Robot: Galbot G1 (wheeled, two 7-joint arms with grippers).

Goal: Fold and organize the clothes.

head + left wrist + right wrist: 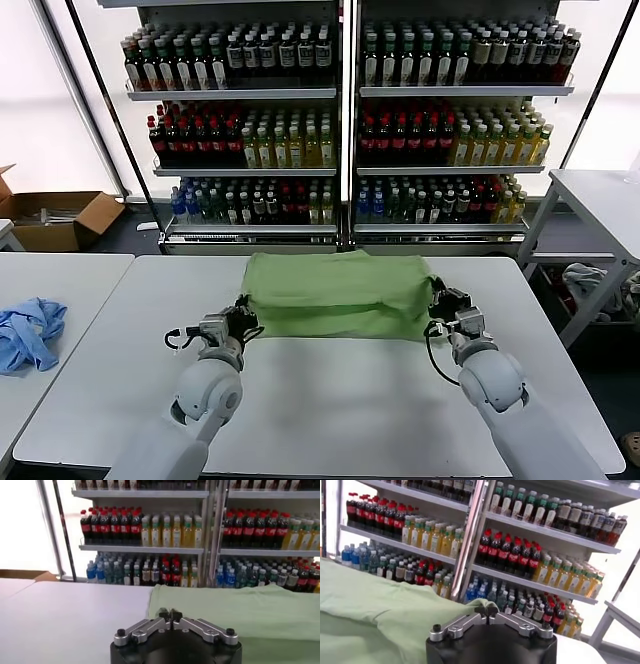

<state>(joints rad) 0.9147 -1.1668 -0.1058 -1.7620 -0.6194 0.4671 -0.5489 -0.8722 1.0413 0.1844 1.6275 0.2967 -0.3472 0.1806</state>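
Light green soft-cloth polo shirt [335, 292] lies folded mid white table [330, 400], far side. Left gripper [243, 318], right gripper [440, 303] at near corners, jaws together; pinch on cloth unclear. Limp, light, drapes; grab hem corners.

Smooth, rounded light-grey arm shells end in black wrists; each pincer, left [243, 312] and right [437, 297], has silver links, dark screws and black cables.

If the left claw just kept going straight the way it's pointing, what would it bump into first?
Most likely the green shirt. The left gripper, fingers shut, points across the table at the shirt's near edge, right in front of its tips. Whether it already touches the cloth is unclear.
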